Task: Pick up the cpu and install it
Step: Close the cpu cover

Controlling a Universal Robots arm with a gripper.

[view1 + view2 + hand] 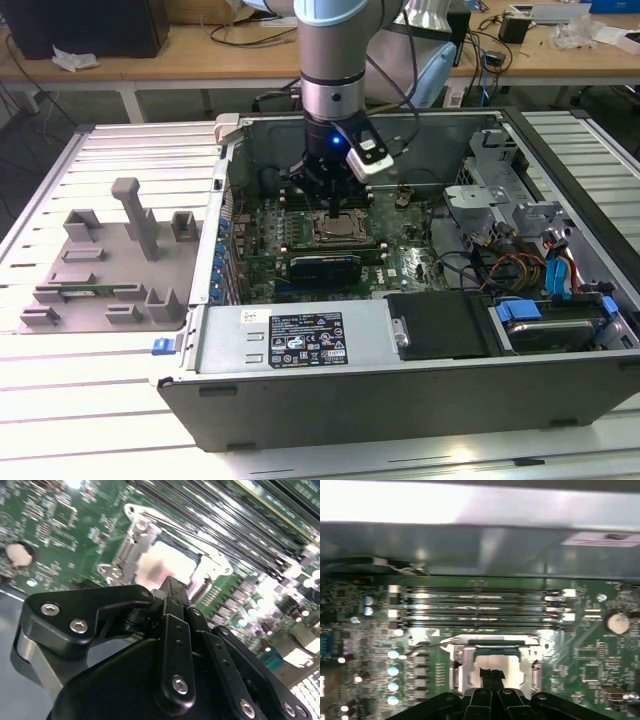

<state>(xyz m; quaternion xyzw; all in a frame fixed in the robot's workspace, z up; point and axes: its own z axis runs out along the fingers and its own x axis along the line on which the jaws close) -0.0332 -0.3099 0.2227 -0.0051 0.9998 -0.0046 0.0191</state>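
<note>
The cpu (165, 564) is a pale silver square lying flat inside the metal-framed socket (131, 544) on the green motherboard. In the first wrist view the cpu (500, 664) sits under the frame of the socket (457, 666). My gripper (172, 586) hangs straight over it, its black fingers pressed together with nothing between them and their tips at or just above the chip's top. In the exterior view the gripper (335, 203) reaches down into the open computer case right above the socket (341, 229).
Memory slots (480, 607) run alongside the socket, with a coin battery (617, 622) nearby. The case wall (215, 250), drive bays and cables (520, 265) and the power supply (300, 340) surround the board. A grey fixture (110, 260) lies outside on the exterior view's left.
</note>
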